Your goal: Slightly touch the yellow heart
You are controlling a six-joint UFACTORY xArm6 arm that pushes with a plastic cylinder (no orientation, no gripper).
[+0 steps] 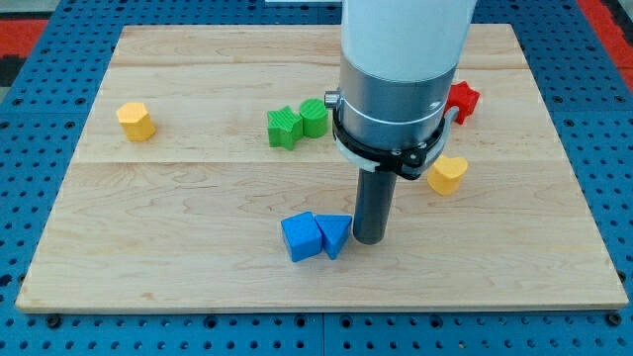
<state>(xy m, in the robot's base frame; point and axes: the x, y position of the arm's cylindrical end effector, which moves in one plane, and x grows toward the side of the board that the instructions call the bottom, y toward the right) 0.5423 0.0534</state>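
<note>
Camera view is showing the yellow heart (447, 173) sitting right of centre, just right of the arm. No claw is fitted, only a rod holding nothing; my tip (369, 240) is resting down-left of the heart, just beside the blue triangle (334, 235) and blue cube (301, 237). Overshooting risks shoving the heart toward the red block (462, 101); swinging left risks nudging the blues.

Wooden board (198, 188), yellow (135, 121), green (296, 123), red (462, 100), blue blocks (315, 235)
</note>
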